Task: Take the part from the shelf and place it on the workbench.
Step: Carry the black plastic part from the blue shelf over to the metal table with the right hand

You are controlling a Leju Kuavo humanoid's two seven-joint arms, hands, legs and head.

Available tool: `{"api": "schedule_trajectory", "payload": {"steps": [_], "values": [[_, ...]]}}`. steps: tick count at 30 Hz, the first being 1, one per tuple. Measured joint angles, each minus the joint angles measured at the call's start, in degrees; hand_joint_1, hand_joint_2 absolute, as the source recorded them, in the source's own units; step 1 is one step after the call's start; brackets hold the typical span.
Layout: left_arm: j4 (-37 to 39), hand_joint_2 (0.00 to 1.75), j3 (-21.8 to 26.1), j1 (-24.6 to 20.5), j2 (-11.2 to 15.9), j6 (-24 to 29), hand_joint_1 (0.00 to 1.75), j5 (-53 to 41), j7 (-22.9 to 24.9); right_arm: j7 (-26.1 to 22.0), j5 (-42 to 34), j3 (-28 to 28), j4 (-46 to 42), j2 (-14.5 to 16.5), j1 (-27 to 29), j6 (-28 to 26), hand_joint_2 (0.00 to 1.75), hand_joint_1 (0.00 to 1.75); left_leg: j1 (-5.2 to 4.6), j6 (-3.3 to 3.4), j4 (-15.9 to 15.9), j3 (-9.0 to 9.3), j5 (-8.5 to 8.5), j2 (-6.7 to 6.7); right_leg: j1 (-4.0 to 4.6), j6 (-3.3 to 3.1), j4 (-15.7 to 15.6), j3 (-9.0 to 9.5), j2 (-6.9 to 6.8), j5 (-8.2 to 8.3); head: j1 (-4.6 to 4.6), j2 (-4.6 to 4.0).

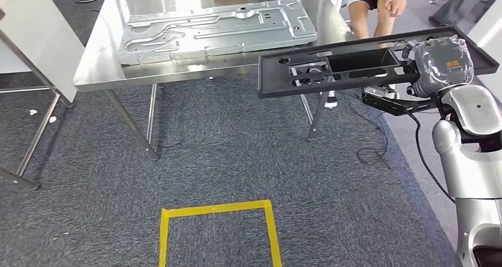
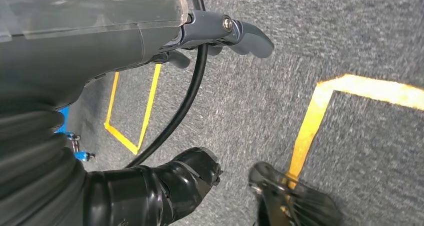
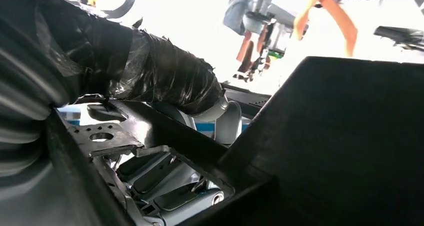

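Right hand (image 1: 441, 66) grips black part (image 1: 355, 66) beside workbench (image 1: 100, 66).

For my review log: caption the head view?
Right hand holds black part beside steel workbench bearing a metal panel.

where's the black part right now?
Head view: the black part is held in the air by the right hand, on the robot's right, just off the right front corner of the steel workbench and not yet resting on it.

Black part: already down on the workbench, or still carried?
Still carried: the black part is held by the right hand in the air beside the workbench, over carpet.
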Motion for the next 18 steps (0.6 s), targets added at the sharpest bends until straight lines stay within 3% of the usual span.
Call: {"api": "schedule_trajectory", "payload": {"steps": [2,3,7,9,18], "values": [[0.0,1.75,0.0,0.0,0.1,0.0,0.00,0.0,0.0,0.1,0.4,0.0,0.1,0.1,-0.1,0.0,1.75,1.75,-1.07,2.20,-7.4,2.98,3.77,-0.56,0.55,-0.14,-0.1,0.34,0.46,-0.12,0.05,0.00],[0.0,1.75,0.0,-0.1,0.2,0.0,0.00,0.0,0.0,0.2,0.6,0.0,0.1,0.1,-0.1,0.0,1.75,1.75,-1.39,2.73,-9.7,3.92,4.70,-0.71,0.65,-0.15,-0.1,0.38,0.60,-0.15,0.09,0.00],[0.0,1.75,0.0,-0.2,0.1,0.0,0.00,-0.1,0.0,0.3,1.6,0.2,0.7,0.3,-0.4,0.4,1.75,1.75,-1.46,0.67,-11.2,4.47,5.22,-0.61,0.67,-0.35,-0.1,0.22,0.57,-0.23,0.08,0.00],[0.0,1.75,0.0,-0.1,0.1,0.0,0.00,-0.2,0.0,0.3,2.0,0.3,1.3,0.5,-0.8,0.7,1.75,1.75,-1.53,1.01,-11.2,4.39,5.30,-0.65,0.62,-0.20,-0.2,0.23,0.50,-0.13,0.08,0.00],[0.0,1.75,0.0,-0.2,0.0,-0.1,0.00,-0.3,0.3,0.5,3.3,2.3,3.5,1.9,-4.2,1.5,1.75,1.75,-1.54,1.26,-11.2,4.23,5.48,-0.76,0.62,0.14,-0.6,0.34,0.34,0.09,0.08,0.00]]}}
